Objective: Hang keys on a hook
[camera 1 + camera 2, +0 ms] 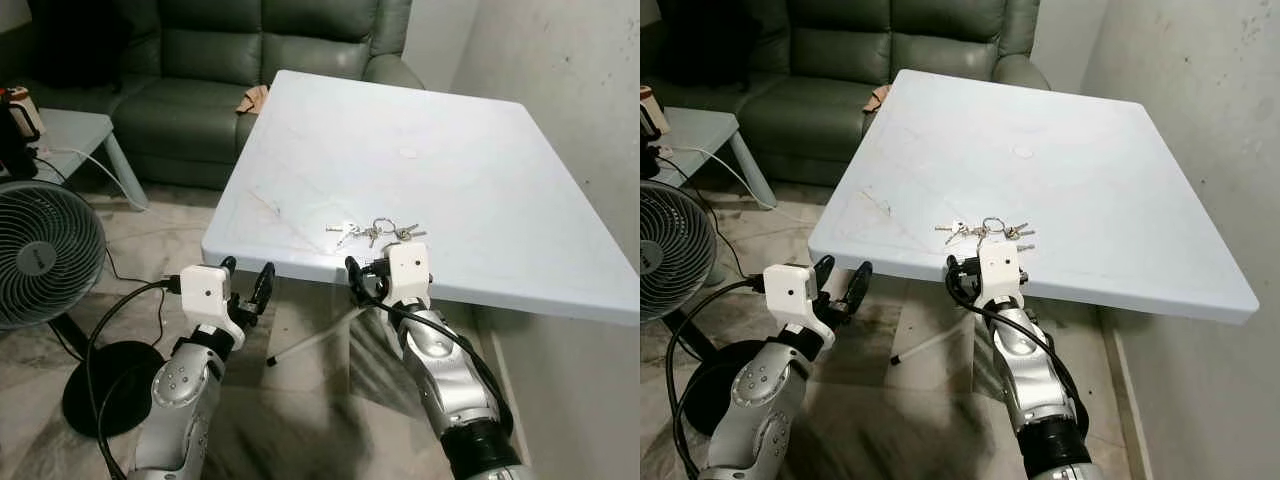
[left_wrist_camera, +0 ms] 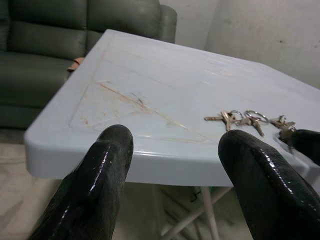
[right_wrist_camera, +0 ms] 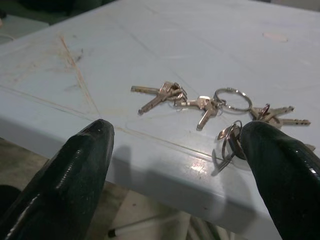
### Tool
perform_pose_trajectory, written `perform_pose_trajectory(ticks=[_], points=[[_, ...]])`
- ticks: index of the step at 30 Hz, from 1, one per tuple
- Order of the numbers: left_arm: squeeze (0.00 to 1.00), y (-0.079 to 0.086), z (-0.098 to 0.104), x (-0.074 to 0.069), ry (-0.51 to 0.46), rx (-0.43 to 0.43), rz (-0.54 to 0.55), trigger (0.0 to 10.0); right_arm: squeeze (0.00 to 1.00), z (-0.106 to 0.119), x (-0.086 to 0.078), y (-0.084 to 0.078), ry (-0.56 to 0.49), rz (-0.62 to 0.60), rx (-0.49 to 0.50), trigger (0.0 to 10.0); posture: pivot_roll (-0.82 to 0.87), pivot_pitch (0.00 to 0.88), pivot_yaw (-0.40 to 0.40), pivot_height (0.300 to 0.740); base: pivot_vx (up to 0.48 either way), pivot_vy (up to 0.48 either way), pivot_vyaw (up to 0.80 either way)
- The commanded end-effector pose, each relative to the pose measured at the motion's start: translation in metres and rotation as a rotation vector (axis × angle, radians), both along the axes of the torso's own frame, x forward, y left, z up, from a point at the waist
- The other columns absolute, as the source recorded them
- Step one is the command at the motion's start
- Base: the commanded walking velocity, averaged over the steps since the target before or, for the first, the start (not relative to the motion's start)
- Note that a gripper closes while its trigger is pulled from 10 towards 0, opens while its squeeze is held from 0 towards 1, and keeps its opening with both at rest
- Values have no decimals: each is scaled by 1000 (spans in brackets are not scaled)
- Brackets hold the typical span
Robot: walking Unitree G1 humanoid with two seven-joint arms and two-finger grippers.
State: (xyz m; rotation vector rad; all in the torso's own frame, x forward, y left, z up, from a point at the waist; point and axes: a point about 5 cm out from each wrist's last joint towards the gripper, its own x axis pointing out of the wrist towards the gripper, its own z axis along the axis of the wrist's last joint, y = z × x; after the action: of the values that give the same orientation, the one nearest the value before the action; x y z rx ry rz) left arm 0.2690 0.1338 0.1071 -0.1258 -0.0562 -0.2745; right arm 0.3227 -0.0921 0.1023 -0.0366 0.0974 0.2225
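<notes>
A grey round floor fan (image 1: 40, 255) on a black disc base stands on the marbled floor at the far left, with a dark green leather sofa (image 1: 260, 70) behind it. The left hand (image 1: 250, 285) hangs just off the near left corner of the pale blue-white square bench (image 1: 480, 170), a little above its top, its two black fingers (image 2: 95, 185) spread apart and holding nothing. On the bench, close to the near edge and about midway along it, lies the bunch of silver metal keys on linked rings (image 3: 210, 105), spread out flat in a loose row, apart from both hands. The right hand (image 3: 175, 145) is at that near edge, directly in front of the keys, its fingers open wide to either side of the bunch; one finger (image 3: 285, 165) is just beside a ring at the end of the bunch, though I cannot tell if it touches. A rough grey plastered wall (image 1: 560, 90) runs along the right edge of the bench.
</notes>
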Motion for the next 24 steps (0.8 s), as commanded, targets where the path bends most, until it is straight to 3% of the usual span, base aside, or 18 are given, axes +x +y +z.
perform_pose_trajectory(ticks=[1,11,19,20,21,22,24], points=[[0,-2,0,-4,8,9,-13,10000,0,8,3,0,-19,-6,-2,10000,-58,129,-94,740,0,0,0],[0,3,-3,-14,33,21,-14,10000,0,12,8,5,-23,-16,-24,10000,-60,157,-98,740,0,0,0],[0,3,-3,-19,50,25,-5,10000,0,22,17,10,-32,-91,-4,9882,-42,198,-100,740,0,0,0],[0,4,-4,-23,61,27,0,10000,0,22,21,12,-11,-123,2,5255,-40,203,-99,740,0,0,0],[0,4,-4,-24,64,25,3,10000,0,23,22,11,-16,-141,-4,3882,-37,208,-99,740,0,0,0],[0,4,-4,-24,66,24,5,10000,0,23,22,10,-18,-152,-9,745,-36,210,-100,740,0,0,0],[0,4,-5,-25,68,25,7,10000,0,23,23,10,-18,-162,-14,706,-36,210,-100,740,0,0,0]])
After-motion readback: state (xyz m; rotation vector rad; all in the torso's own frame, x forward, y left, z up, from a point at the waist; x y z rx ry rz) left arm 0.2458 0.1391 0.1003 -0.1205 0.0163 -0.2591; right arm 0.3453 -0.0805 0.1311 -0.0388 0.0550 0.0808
